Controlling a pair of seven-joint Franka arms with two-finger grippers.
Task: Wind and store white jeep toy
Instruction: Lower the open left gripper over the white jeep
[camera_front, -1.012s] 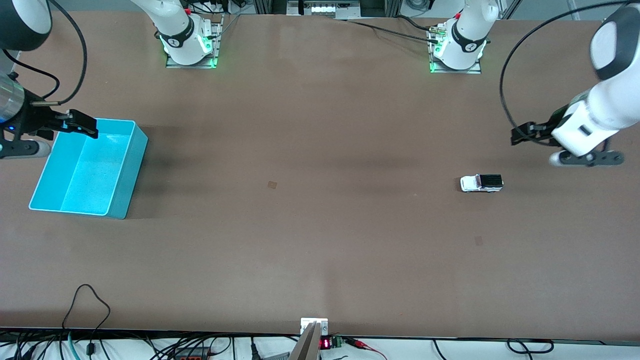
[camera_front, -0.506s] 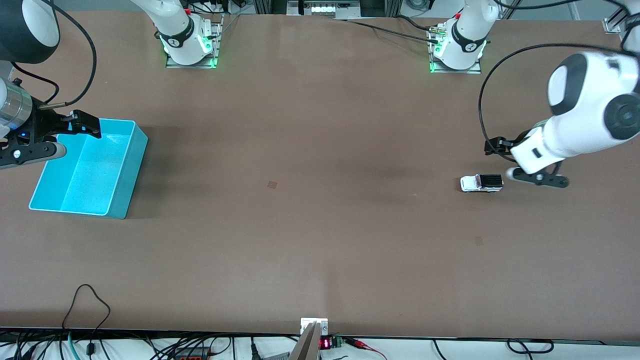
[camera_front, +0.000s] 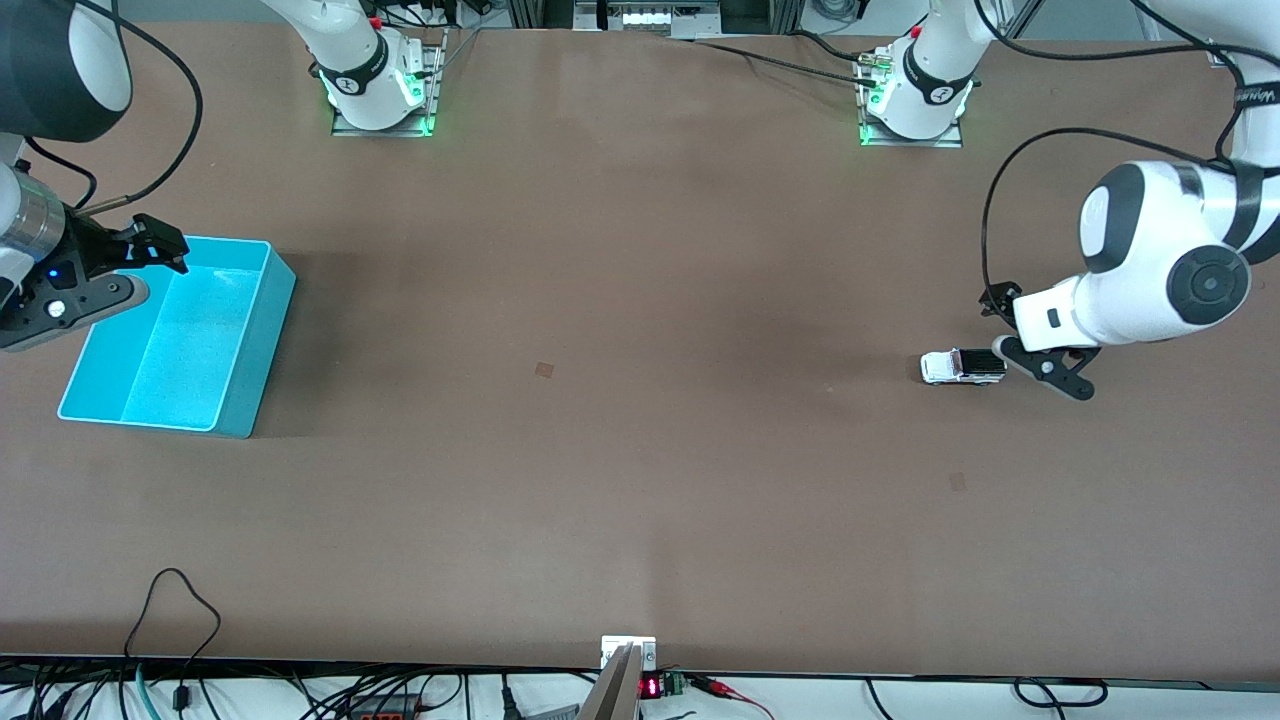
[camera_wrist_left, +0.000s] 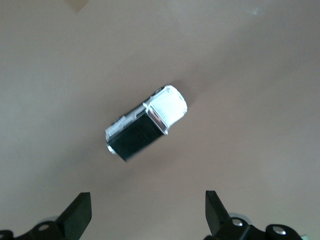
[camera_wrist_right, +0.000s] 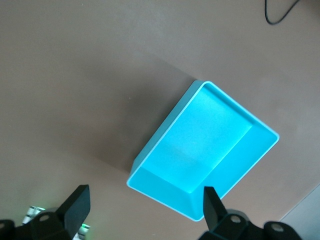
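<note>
The white jeep toy (camera_front: 962, 366), with its black roof panel, stands on the brown table toward the left arm's end. It also shows in the left wrist view (camera_wrist_left: 146, 122). My left gripper (camera_front: 1004, 328) hangs open and empty high above the table near the jeep's black-roofed end; in the left wrist view (camera_wrist_left: 147, 215) its fingers (camera_wrist_left: 77, 216) stand wide apart with the jeep between their lines. The turquoise bin (camera_front: 266, 350) sits empty toward the right arm's end. My right gripper (camera_front: 158, 246) is open and empty over the bin's rim nearest the robots; the right wrist view (camera_wrist_right: 145, 207) shows the bin (camera_wrist_right: 205, 150) below.
The arm bases (camera_front: 375, 90) stand at the table's robot edge. Cables (camera_front: 180, 600) lie along the table's edge nearest the front camera. A broad stretch of bare brown table (camera_front: 620, 380) lies between jeep and bin.
My left arm has swung down and in toward the jeep, its gripper now high above the table near the jeep's roof end. My right gripper has shifted slightly over the bin's rim. The jeep has not moved.
</note>
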